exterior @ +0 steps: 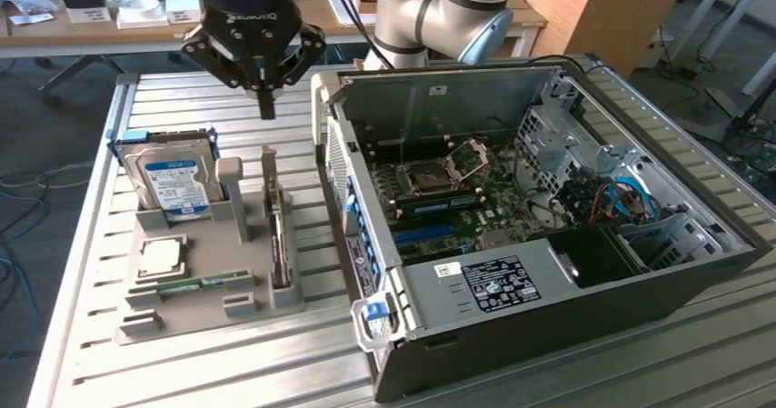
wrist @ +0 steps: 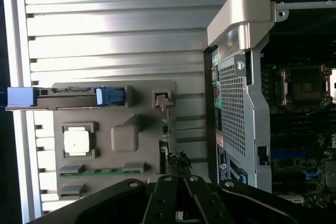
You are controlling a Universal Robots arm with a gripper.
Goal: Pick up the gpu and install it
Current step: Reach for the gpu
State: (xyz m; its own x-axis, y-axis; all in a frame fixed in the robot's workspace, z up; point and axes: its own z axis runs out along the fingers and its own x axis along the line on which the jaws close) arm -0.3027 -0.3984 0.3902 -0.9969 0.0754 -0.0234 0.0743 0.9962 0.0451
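1. My gripper is clenched, fingertips pressed together on nothing; it hangs in the air over the far end of the tray, touching nothing.
2. The gpu stands on its long edge in the tray's slot nearest the computer case; it sits below my fingertips and closer to the exterior camera, well apart from them and roughly in line with them.
3. The tray also holds a hard drive upright in a slot at the exterior view's left, a square processor chip lying flat in a recess, and a narrow memory stick lying in front of that.
4. The case lies open on its side just beside the tray; its motherboard shows inside.
5. The tray is matte grey and blocky; the table is ribbed, shiny metal; the case is black outside, bare perforated steel within.
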